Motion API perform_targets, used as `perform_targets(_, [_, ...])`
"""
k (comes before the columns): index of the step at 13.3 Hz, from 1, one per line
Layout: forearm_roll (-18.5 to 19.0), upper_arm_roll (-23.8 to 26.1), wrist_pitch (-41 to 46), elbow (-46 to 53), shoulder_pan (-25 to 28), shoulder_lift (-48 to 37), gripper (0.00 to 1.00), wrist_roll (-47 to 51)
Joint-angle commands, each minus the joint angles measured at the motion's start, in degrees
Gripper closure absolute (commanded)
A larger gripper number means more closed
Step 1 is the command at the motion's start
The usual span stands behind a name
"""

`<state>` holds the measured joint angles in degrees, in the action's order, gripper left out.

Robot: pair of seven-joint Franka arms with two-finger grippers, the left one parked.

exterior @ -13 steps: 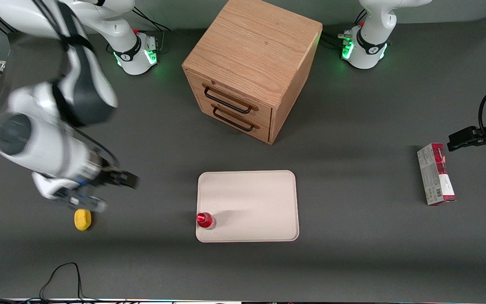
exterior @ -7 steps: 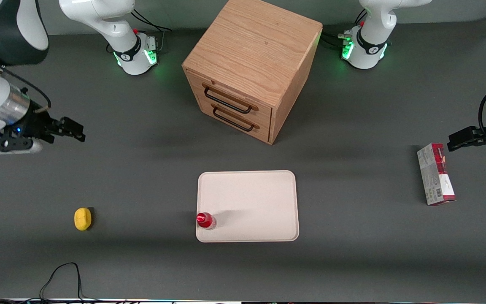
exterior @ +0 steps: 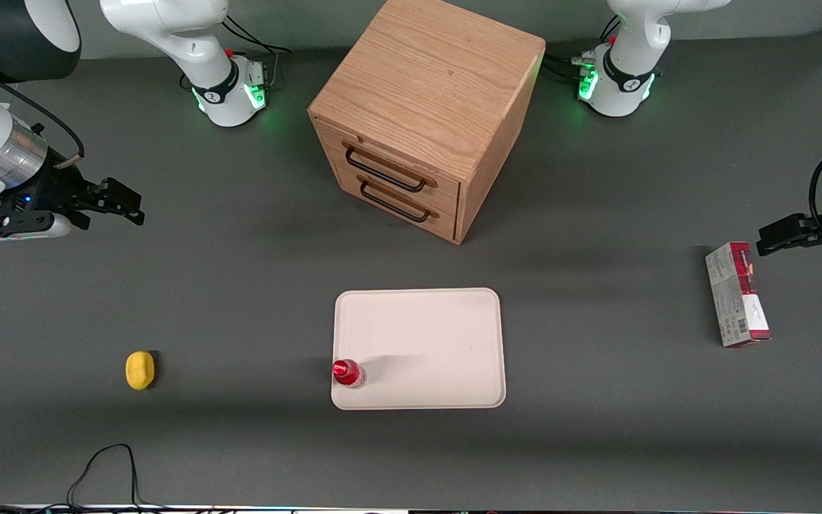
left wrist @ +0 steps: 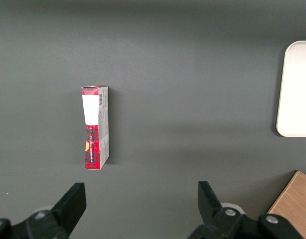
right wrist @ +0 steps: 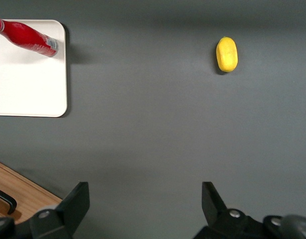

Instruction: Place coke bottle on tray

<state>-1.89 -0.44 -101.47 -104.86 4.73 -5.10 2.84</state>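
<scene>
The coke bottle (exterior: 347,373), small and red with a red cap, stands upright on the cream-white tray (exterior: 432,335), at the tray's corner nearest the front camera on the working arm's side. The right wrist view shows the bottle (right wrist: 27,36) and the tray (right wrist: 28,84) too. My gripper (exterior: 125,201) is open and empty, high above bare table at the working arm's end, far from the bottle and farther from the front camera than it. In the right wrist view the gripper (right wrist: 145,199) spans bare table between wide-apart fingers.
A yellow lemon (exterior: 140,370) lies on the table toward the working arm's end, also in the right wrist view (right wrist: 227,54). A wooden two-drawer cabinet (exterior: 425,114) stands farther from the front camera than the tray. A red-and-grey carton (exterior: 737,294) lies toward the parked arm's end.
My gripper has risen from high above the table near the lemon and swung away from the front camera toward the working arm's end, then settled. The bottle and tray have not moved.
</scene>
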Motion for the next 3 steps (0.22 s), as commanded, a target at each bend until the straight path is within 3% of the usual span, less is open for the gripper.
perform_targets(1, [-1.02, 0.1, 1.45, 2.2, 0.27, 0.7, 0.0, -0.64])
perform_targets(3, [-1.02, -1.13, 3.98, 3.43, 1.86, 1.58, 0.0, -0.46])
